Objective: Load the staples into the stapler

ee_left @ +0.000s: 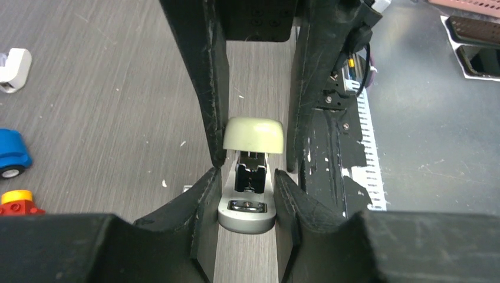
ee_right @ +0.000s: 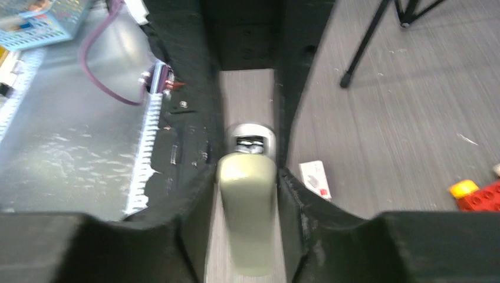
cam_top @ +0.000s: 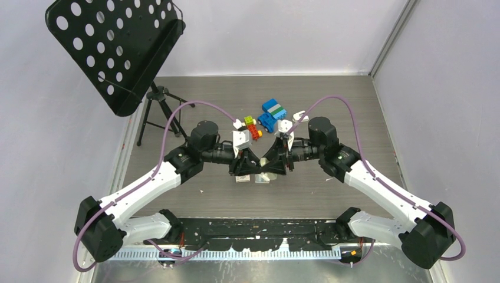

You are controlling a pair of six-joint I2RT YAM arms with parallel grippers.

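The stapler (ee_left: 247, 215) is held up above the table between both grippers, where they meet at mid-table. My left gripper (ee_left: 246, 180) is shut on its grey base, with a finger pressed against each side. The grey-beige top (ee_left: 255, 135) is swung up off the base, showing the dark channel inside. My right gripper (ee_right: 246, 172) faces the left one and is shut on that top (ee_right: 247, 206), its fingers (ee_left: 206, 88) flanking it. In the top view the left gripper (cam_top: 244, 165) and right gripper (cam_top: 274, 164) hide part of the stapler. The staples show on the table in the top view.
A small white box with a red mark (ee_right: 314, 178) lies just beside the right fingers. Toy blocks (cam_top: 253, 127) and a blue toy car (cam_top: 272, 114) sit behind the grippers. A white claw-shaped piece (ee_left: 13, 69) lies further off. The black music stand (cam_top: 118, 47) and its tripod (cam_top: 154, 112) occupy the back left.
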